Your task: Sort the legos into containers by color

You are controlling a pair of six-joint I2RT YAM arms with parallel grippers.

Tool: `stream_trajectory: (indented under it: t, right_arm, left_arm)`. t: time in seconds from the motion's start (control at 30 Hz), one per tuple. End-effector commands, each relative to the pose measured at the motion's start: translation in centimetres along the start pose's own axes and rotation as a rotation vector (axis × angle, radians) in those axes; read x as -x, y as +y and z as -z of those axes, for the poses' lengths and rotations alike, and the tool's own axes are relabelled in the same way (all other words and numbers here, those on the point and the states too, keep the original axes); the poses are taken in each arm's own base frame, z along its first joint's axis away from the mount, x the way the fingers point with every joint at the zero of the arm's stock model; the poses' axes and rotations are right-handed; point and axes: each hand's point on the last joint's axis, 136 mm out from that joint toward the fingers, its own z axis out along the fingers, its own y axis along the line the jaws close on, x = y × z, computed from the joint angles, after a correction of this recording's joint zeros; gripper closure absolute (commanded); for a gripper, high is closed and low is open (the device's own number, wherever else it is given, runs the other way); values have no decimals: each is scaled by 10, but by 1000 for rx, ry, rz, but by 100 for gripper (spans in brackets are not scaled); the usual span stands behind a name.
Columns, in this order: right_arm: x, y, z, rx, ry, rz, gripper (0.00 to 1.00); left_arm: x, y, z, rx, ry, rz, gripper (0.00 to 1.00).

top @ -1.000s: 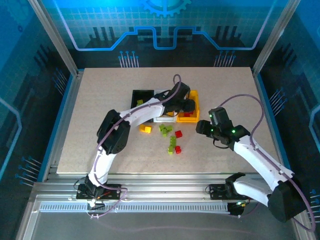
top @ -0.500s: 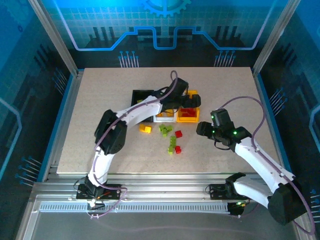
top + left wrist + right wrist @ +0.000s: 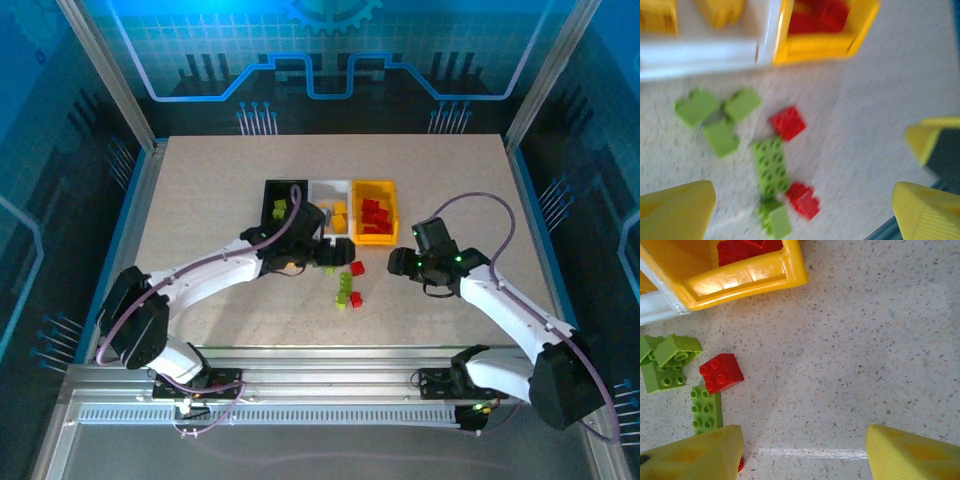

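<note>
Three containers stand in a row: black (image 3: 283,203) holding green legos, white (image 3: 331,207) holding yellow ones, yellow (image 3: 376,226) holding red ones. Loose legos lie in front of them: a green cluster (image 3: 715,117), a red block (image 3: 788,122), a long green block (image 3: 771,167), another red (image 3: 804,200) and a small green (image 3: 775,220). My left gripper (image 3: 338,250) (image 3: 800,215) hovers open over these, holding nothing. My right gripper (image 3: 398,262) (image 3: 805,455) is open over bare table, just right of the red block (image 3: 721,372) and the long green block (image 3: 706,409).
The yellow bin's corner (image 3: 740,275) and the white bin's edge (image 3: 655,310) sit at the top left of the right wrist view. A yellow finger of the right gripper (image 3: 935,145) shows at the right of the left wrist view. Bare tabletop (image 3: 200,180) surrounds the bins.
My left arm has drawn back from over the yellow bin to the loose legos, and its gripper has opened. The right gripper has lowered slightly.
</note>
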Motion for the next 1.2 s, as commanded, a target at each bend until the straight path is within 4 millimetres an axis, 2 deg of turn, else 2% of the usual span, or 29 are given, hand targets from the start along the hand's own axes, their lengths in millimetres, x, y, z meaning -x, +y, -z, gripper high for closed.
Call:
stream_trajectory:
  t: [0.0,0.27,0.37,0.8,0.97,1.17]
  right_arm:
    - [0,6,-2,11,2,16,34]
    - [4,8,2,2,-4,29,34]
    - [4,7,3,-3,-6,30,34]
    - [6,8,11,9,-27,39,34]
    - [6,7,11,7,-30,39,34]
    - [6,7,12,9,-34,37,34]
  left_arm:
    - [-47,13,-12,68,119,-90,8]
    - [-79,8,-32,88,185,-196,26]
    - [-86,10,-42,102,209,-207,29]
    - [-83,22,-68,171,215,-227,37]
    - [-85,28,-73,195,223,-228,48]
    - [-83,32,-66,211,204,-225,66]
